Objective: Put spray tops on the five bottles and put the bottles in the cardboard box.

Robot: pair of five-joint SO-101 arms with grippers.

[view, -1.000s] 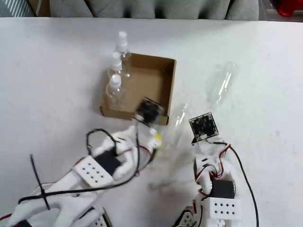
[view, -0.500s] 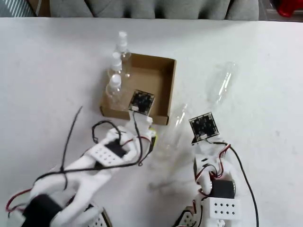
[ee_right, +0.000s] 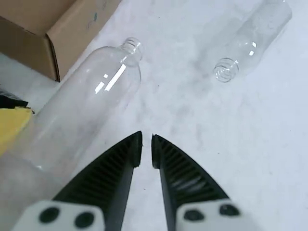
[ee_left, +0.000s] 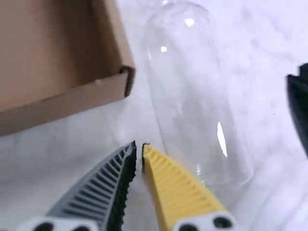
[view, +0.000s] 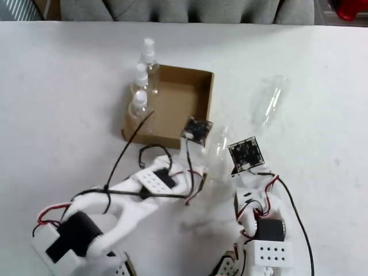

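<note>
Leftmost, I see three capped bottles (view: 140, 98) standing in a row along the left wall of the box (view: 178, 103); I cannot tell whether they are inside it or just outside. The box sits open-side up on the table (view: 57, 86).

Next comes my left claw (ee_left: 138, 147), low over the table just past the box's near right corner. Its grey and yellow fingers are pressed together with nothing between them. The yellow finger (ee_left: 173, 183) runs right alongside the base end of the near bottle (ee_left: 192, 96); I cannot tell whether it touches.

That bottle lies on its side with no top, between my two claws, its open neck pointing away from the arms and past the box corner.

To its right, my right claw (ee_right: 147, 137) has its black fingers closed to a thin slit, holding nothing, just beside the bottle's body.

Farthest right, the far bottle (view: 269, 100) lies topless on the table, well apart from the rest, mouth towards the arms.
</note>
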